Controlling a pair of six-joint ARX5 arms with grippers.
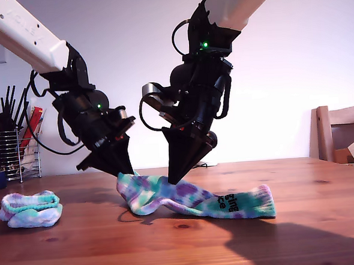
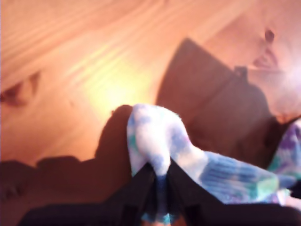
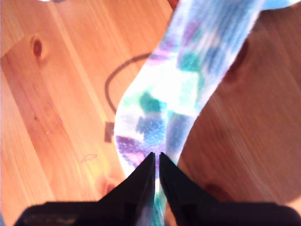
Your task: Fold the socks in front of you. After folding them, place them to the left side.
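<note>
Lying on worktop, exterior view: a long ribbed knit sock (image 1: 193, 197), tie-dyed teal, purple and white with black lettering, is stretched across the middle of the brown wooden worktop (image 1: 292, 239).
Second sock: a folded bundle (image 1: 30, 209) sits at the exterior view's left, well apart.
Arms: one black hand (image 1: 124, 166) meets the long sock's raised end. Another black hand (image 1: 175, 177) tips onto its middle. The one at the raised end is my first hand, the other my second.
First wrist view: my first hand (image 2: 160, 169) pinches a pale rounded sock fold (image 2: 155, 132).
Second wrist view: my second hand (image 3: 156, 157) is pressed together on sock fabric (image 3: 183, 84).
</note>
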